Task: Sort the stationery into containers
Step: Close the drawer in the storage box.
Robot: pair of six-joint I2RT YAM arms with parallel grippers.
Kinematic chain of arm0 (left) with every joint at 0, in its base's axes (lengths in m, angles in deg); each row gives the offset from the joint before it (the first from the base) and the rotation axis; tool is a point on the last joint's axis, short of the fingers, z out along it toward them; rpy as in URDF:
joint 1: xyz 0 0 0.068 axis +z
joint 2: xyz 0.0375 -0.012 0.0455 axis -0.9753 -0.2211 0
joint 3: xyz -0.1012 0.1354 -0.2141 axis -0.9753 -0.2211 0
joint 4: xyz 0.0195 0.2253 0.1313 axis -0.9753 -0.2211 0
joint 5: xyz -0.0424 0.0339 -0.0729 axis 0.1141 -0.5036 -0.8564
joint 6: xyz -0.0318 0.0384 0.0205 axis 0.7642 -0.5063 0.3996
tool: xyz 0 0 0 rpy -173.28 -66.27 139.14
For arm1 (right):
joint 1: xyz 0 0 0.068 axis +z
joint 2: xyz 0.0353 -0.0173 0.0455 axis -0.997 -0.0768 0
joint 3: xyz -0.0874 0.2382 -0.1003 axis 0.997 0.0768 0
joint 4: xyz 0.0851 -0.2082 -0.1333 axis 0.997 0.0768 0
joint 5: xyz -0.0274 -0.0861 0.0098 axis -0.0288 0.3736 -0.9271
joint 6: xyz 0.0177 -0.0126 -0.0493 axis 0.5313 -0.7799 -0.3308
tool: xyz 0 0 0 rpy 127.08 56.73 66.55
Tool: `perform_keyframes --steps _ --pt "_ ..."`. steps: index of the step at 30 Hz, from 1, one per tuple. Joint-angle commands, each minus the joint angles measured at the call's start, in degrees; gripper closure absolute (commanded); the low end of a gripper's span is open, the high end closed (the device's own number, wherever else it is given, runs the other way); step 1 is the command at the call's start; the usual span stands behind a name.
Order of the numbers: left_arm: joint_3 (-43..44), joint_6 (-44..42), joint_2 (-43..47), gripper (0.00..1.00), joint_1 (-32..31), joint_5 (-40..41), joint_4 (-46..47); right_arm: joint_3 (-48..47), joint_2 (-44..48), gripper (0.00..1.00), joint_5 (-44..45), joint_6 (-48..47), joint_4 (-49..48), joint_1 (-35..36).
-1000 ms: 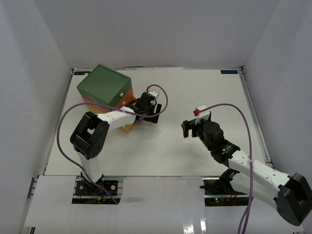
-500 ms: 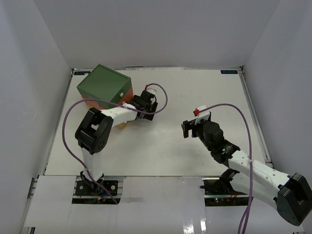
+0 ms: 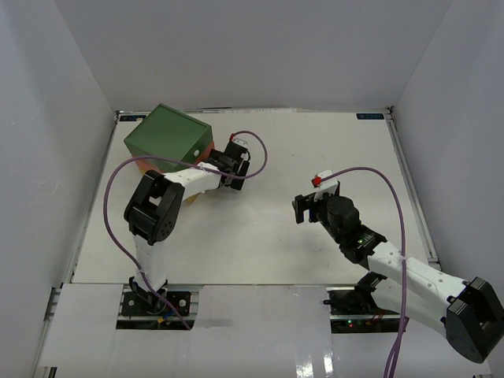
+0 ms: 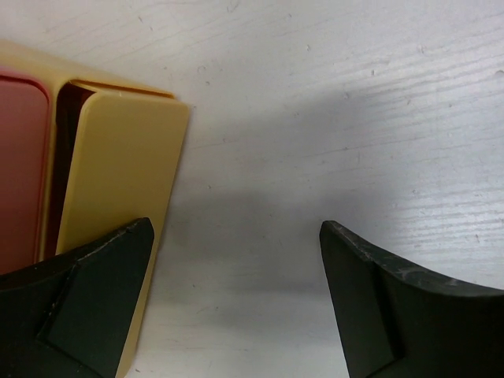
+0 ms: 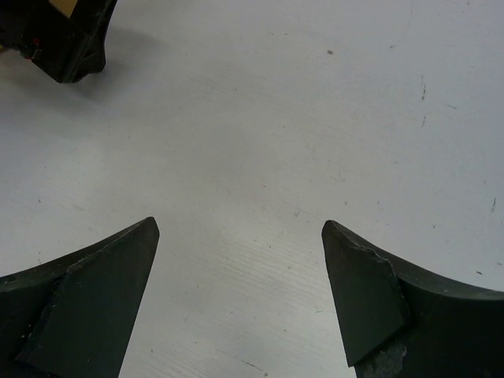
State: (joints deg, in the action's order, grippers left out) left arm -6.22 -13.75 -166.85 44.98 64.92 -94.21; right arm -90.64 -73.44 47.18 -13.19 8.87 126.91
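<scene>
The chest of containers (image 3: 168,135) stands at the far left, green on top with a white knob (image 3: 194,152). In the left wrist view its yellow drawer front (image 4: 118,173) sits slightly ajar beside the orange-red layer (image 4: 20,157). My left gripper (image 3: 229,165) hangs open just right of the chest, its left fingertip over the yellow front and bare table inside the left gripper (image 4: 236,228). Over the table's middle right, my right gripper (image 3: 309,207) is open and empty, and the right wrist view shows only white table under the right gripper (image 5: 240,227). No stationery is in view.
White walls close in the table (image 3: 315,150) on three sides. Purple cables loop over both arms. The left gripper's black body (image 5: 71,39) shows at the top left of the right wrist view.
The left gripper has moved back and left toward the chest and opened a little wider. Less of the yellow drawer sticks out than before. The right arm has not moved.
</scene>
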Motion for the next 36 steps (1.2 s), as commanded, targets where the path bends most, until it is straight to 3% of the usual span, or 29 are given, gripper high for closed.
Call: perform_keyframes --steps 1,15,24,31,36 --pt "2.2 -1.0 -0.5 0.02 0.6 3.1 -1.3 0.0 0.0 0.09 0.0 0.5 -2.1 -0.2" --pt "2.6 -2.3 -1.4 0.02 0.6 6.2 -1.4 0.1 0.7 0.1 0.4 0.7 -2.1 -0.2" --pt "3.2 -2.4 3.9 0.02 -2.9 -5.7 -1.2 0.4 4.9 0.09 1.8 0.3 -1.9 -0.2" --pt "5.1 1.1 14.7 0.02 -4.7 -17.3 -1.3 -3.4 10.4 0.09 8.0 -0.9 3.7 -0.2" --pt "3.9 3.2 27.5 0.02 -4.7 -17.7 -1.4 -11.3 15.6 0.1 14.2 -1.7 12.2 -0.2"
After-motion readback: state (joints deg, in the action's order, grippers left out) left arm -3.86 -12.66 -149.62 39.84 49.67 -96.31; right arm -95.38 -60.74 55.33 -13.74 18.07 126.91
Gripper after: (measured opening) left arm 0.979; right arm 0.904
